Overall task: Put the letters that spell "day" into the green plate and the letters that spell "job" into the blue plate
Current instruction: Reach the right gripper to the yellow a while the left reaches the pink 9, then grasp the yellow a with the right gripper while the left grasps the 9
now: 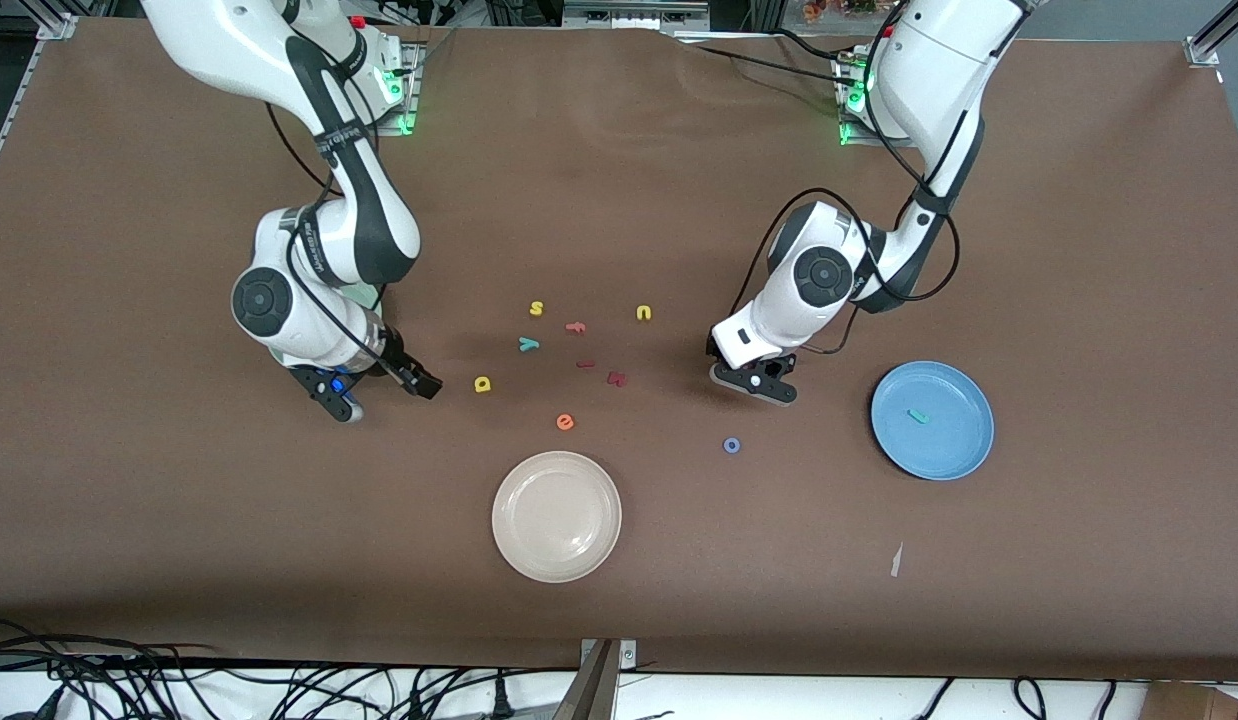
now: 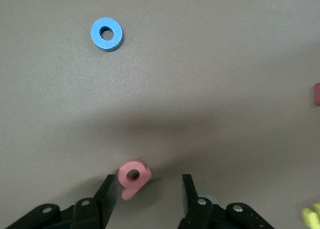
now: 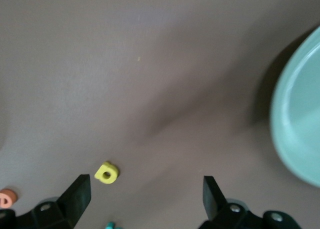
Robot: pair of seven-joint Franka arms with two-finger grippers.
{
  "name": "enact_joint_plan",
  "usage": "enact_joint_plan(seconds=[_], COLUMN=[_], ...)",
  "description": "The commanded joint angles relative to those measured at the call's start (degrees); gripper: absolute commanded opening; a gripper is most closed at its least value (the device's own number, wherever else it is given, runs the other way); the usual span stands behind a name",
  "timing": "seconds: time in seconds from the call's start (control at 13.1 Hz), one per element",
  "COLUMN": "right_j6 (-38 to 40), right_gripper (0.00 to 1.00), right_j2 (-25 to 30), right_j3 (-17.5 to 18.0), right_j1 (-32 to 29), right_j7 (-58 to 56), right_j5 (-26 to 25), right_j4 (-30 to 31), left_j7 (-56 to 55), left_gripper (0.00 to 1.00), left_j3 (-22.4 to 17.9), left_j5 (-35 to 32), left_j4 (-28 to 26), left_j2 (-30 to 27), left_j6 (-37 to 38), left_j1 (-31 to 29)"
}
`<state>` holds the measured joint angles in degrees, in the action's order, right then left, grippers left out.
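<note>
- The cream-white plate [image 1: 556, 516] lies nearest to the front camera, near the middle of the table.
- The blue ring "o" [image 1: 732, 445] lies flat on the brown table [image 1: 179, 520], a little farther back. It is between the cream-white plate and the blue plate and touches neither.
- The blue plate [image 1: 964, 455] lies toward the left arm's end of the table. The teal "j" [image 1: 917, 415] lies in it, close to its middle.
- The orange "e" [image 1: 565, 422] lies just farther than the cream-white plate.
- The left gripper [image 2: 149, 194] is down at the table, just farther than the "o". Its jaws stand apart, with the salmon-pink "b" [image 2: 134, 178] between them. In the left wrist view the "b" is against one finger [image 2: 111, 194], and a gap shows between it and the other finger.
- The right gripper [image 1: 384, 395] is low over the bare table toward the right arm's end. Its jaws are wide apart and hold nothing.
- The yellow "a" [image 1: 482, 383] lies just beside the right gripper, toward the table's middle.
- Two dark red letters [image 1: 616, 378] lie between the "a" and the left gripper.
- The teal "y" [image 1: 528, 344] lies farther than the "a", then the pink "f" [image 1: 576, 327].
- The yellow "s" [image 1: 536, 309] and the yellow "u" [image 1: 644, 313] lie farthest of the letters.
- The green plate [image 3: 300, 114] lies under the right arm. In the front view the arm hides nearly all of it.
</note>
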<state>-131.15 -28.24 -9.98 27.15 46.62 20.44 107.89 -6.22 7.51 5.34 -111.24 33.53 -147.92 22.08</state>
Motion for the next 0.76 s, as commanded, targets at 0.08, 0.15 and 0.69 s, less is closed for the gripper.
enact_joint_plan(seconds=[0.08, 0.15, 0.69], right_j6=[-5.67, -8.39, -12.55], right_gripper=[0.92, 0.92, 0.85], right_j2=[-5.76, -6.56, -10.87], right_j3=[0.57, 0.57, 0.49], right_j1=[3.42, 4.48, 7.22], right_j7=[4.16, 6.18, 9.45], right_j5=[2.41, 2.41, 1.71], right_j4=[-2.86, -2.86, -4.53], left_j7=[0.68, 0.68, 0.77], left_gripper=[0.62, 0.63, 0.57], left_j3=[-0.74, -0.83, -1.01], left_j5=[-2.35, -2.44, -2.53], left_j4=[1.12, 1.03, 0.41], left_j2=[1.01, 1.01, 1.63], left_j6=[-0.35, -0.43, -2.28], left_j1=[0.42, 0.42, 0.42])
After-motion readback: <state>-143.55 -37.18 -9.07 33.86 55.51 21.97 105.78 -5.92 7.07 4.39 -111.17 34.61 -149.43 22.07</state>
